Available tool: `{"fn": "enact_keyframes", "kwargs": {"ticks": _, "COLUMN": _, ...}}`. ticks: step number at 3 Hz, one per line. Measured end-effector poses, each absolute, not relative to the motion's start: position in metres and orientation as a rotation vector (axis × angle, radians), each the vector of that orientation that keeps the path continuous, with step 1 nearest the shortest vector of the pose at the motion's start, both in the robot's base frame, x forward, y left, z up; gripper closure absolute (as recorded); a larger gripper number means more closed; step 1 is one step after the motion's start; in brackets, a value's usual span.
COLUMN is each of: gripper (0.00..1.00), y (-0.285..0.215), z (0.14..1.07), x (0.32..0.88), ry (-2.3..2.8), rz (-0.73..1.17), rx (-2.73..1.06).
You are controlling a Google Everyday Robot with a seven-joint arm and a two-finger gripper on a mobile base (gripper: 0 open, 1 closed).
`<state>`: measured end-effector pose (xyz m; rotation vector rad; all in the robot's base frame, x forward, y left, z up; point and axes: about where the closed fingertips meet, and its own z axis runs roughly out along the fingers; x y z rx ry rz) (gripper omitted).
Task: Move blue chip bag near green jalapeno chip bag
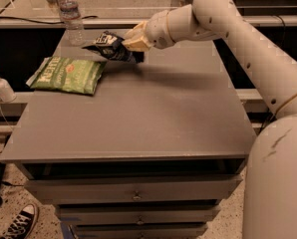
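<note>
Evidently the carry step is in hand: the claw is clamped on the blue bag, which juts left from it, seemingly clear of the table, just beside the green bag. Next move calls for lowering and letting go there

One blue chip bag, one green jalapeno chip bag, two water bottles, one claw above the table.
</note>
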<state>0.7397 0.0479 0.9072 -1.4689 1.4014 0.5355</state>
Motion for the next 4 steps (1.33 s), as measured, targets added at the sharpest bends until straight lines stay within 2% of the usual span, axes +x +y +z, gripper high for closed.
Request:
{"fn": "enact_keyframes", "kwargs": {"ticks": 1, "gripper": 0.82, "y": 0.070, "z": 0.908, "x": 0.727, "ry": 1.376, "rz": 0.570, "rx": -1.490}}
{"fn": "enact_keyframes", "kwargs": {"ticks": 4, "gripper": 0.12, "y": 0.083, "z": 0.901, "x": 0.705, "ry": 1.391, "rz": 0.599, "rx": -1.486}}
